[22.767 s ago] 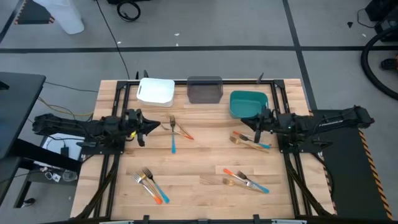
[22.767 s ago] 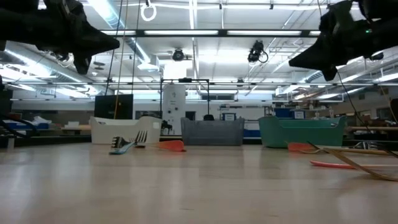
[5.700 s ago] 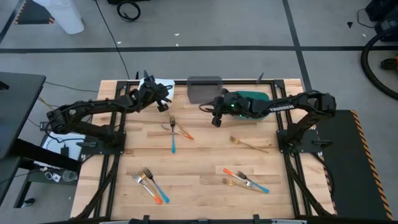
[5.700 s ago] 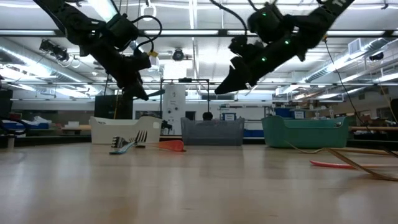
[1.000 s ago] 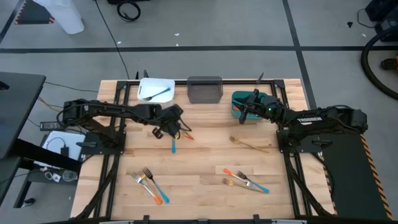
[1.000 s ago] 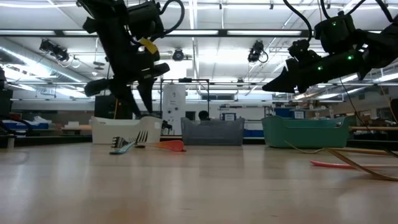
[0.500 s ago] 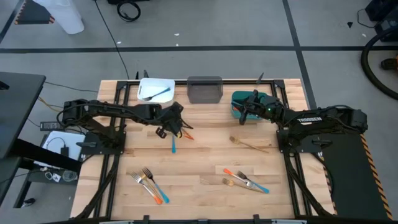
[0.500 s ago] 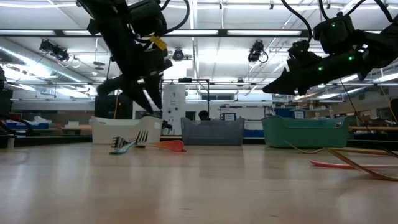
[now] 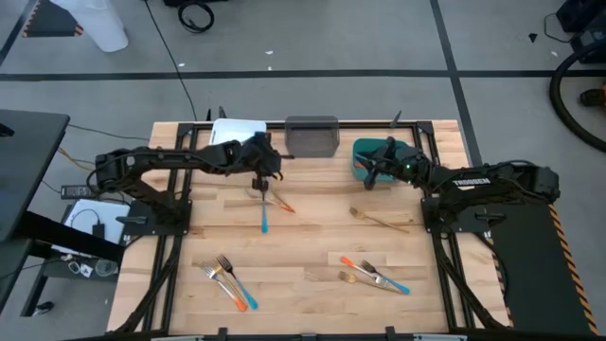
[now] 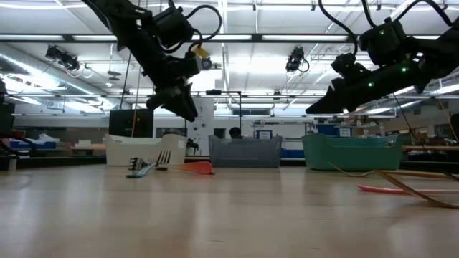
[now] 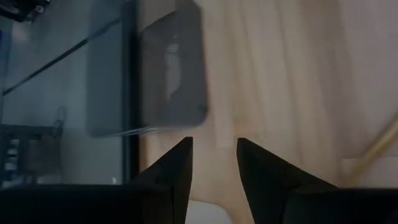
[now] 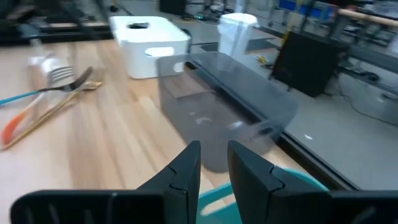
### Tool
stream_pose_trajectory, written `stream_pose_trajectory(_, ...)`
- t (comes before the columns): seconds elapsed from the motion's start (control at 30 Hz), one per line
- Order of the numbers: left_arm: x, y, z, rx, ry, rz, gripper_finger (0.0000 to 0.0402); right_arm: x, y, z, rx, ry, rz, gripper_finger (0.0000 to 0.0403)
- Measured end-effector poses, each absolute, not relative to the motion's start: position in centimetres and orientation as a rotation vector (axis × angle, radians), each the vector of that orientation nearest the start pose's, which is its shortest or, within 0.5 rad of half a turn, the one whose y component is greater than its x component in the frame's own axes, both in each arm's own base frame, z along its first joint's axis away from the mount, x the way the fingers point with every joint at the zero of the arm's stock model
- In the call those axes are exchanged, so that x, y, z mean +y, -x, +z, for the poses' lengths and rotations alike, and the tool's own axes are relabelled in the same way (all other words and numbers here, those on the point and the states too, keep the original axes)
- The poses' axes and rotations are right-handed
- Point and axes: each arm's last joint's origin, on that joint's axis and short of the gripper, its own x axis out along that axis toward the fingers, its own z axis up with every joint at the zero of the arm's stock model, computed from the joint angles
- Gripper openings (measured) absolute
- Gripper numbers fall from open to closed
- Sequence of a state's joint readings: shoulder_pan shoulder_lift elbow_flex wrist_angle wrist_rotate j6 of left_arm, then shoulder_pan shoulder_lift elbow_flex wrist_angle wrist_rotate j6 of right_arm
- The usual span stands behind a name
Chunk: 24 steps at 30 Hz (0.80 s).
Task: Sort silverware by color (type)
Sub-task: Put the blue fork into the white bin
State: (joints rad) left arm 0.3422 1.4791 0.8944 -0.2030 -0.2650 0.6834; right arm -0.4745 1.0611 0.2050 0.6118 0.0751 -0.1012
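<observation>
Left gripper is raised above the table, just at 5 o'clock of the white bin; jaws slightly apart, nothing between them. Right gripper hangs at the teal bin edge, jaws narrowly parted, empty. Grey bin sits between the two bins. Silverware: three forks directly under the left gripper, one golden fork at 3 o'clock from table centre, a cluster at 7 o'clock, another cluster at 5 o'clock.
</observation>
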Motion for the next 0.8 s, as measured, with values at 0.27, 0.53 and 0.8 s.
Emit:
stream_pose_trajectory(0.27,12.2,-27.7,21.6,0.956,-0.614,0.319,0.0134,-10.3,-16.0,16.3,0.266,-0.031,-0.564,0.009)
stream_pose_trajectory(0.53,11.9,-27.9,21.5,0.944,-0.628,0.27,0.0134,-10.5,-16.0,16.6,0.247,-0.018,-0.573,0.009)
stream_pose_trajectory(0.8,9.8,-28.0,20.9,0.959,-0.532,0.126,0.0134,-10.5,-16.0,16.6,0.243,-0.016,-0.575,0.009)
